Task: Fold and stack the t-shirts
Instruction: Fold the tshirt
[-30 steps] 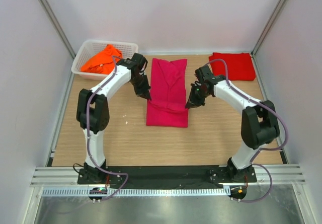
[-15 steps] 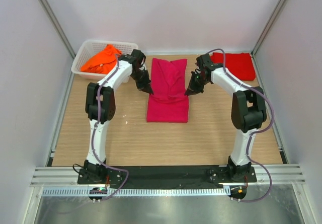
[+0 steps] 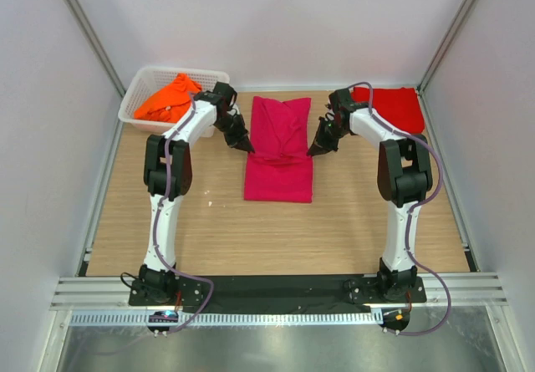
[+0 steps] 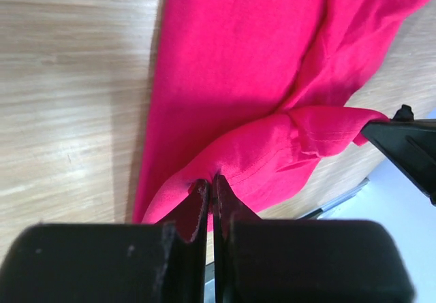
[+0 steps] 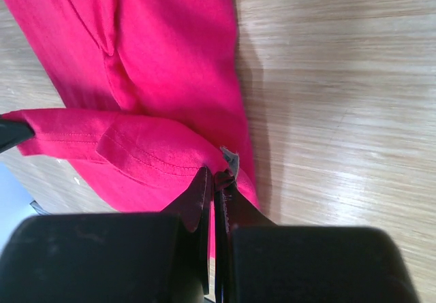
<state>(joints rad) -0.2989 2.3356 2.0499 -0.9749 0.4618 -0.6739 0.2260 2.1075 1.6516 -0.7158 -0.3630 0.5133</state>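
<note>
Magenta t-shirt (image 3: 280,150) lies lengthwise toward the bench's (image 3: 201,221) far edge; my left gripper (image 3: 247,148) and right gripper (image 3: 313,152) pinch its lifted hem.

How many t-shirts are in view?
3. The magenta shirt lies mid-table, pinched by the left gripper and right gripper; the red shirt lies at the far right corner; the orange shirt sits in the basket, possibly hiding more.

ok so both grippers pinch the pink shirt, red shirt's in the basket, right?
No: top external shows the orange shirt in the basket; the red shirt lies on the table, far right. The left gripper and right gripper do pinch the pink shirt.
</note>
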